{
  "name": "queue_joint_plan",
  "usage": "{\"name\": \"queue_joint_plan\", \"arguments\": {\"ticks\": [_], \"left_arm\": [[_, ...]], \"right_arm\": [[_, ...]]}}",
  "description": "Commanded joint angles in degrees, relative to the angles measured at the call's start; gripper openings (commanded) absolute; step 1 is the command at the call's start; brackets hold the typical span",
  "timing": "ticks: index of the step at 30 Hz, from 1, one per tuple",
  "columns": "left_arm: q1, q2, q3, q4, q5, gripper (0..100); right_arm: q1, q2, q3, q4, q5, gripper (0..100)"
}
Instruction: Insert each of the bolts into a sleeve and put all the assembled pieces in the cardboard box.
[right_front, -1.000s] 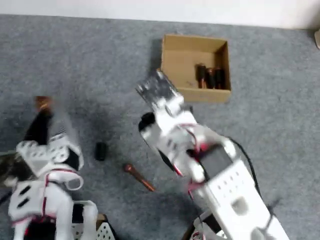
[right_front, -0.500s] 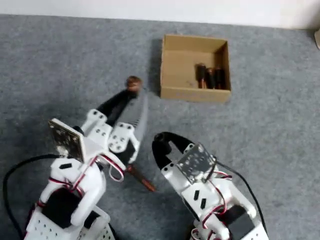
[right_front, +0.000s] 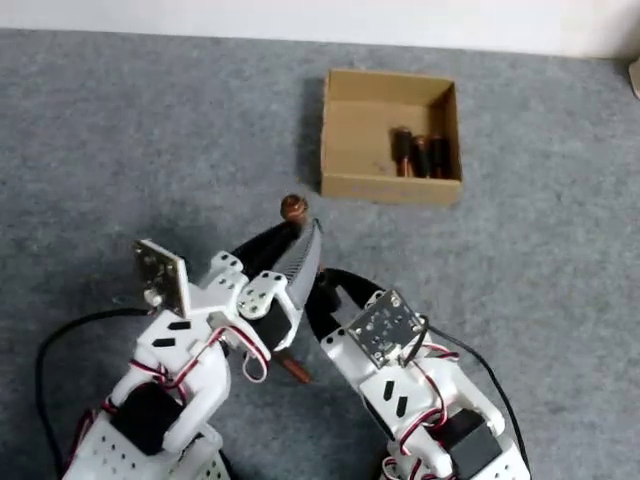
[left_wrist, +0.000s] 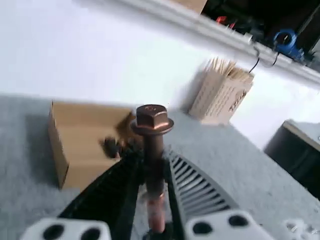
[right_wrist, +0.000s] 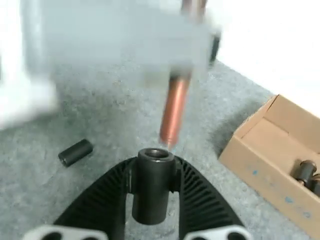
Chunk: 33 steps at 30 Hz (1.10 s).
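We see the left pincer (left_wrist: 150, 159) clamped on a bolt (left_wrist: 153, 131) — head up | right pincer (right_wrist: 153, 167) clamped on an upright sleeve (right_wrist: 152, 190), bolt tip just above its top | spare sleeve (right_wrist: 75, 152) lying on tabletop (right_front: 120, 130) | assembled pieces (right_front: 420, 153) inside cardboard box (right_front: 352, 125)

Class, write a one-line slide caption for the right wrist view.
Right gripper holds a black sleeve upright while a copper bolt hangs tip-down just above its opening.

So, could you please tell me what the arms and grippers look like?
The left arm and right arm are white plastic with black motors, red-and-white wire loops and black cables. The left gripper and right gripper have ribbed, tapering jaws on white bases.
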Motion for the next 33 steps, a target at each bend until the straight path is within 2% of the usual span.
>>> {"name": "queue_joint_plan", "arguments": {"ticks": [1,9,18,29,33], "left_arm": [[1.63,-2.42,-0.04,-1.67,0.35,0],[1.71,-4.53,0.92,-1.58,0.44,0],[1.71,-4.88,5.32,-6.95,0.18,0],[1.27,-5.05,1.54,-7.12,0.35,0],[1.27,-5.05,-0.22,-7.03,0.35,0]], "right_arm": [[2.51,-0.57,-0.31,-3.82,0.7,0.5],[5.58,-0.57,-0.04,-6.73,0.7,0.5],[4.62,-0.48,0.13,-6.73,-2.46,0.5],[4.53,-0.48,0.4,-6.73,-2.46,0.5],[1.71,-0.48,0.4,-6.55,-2.46,0.5]]}}
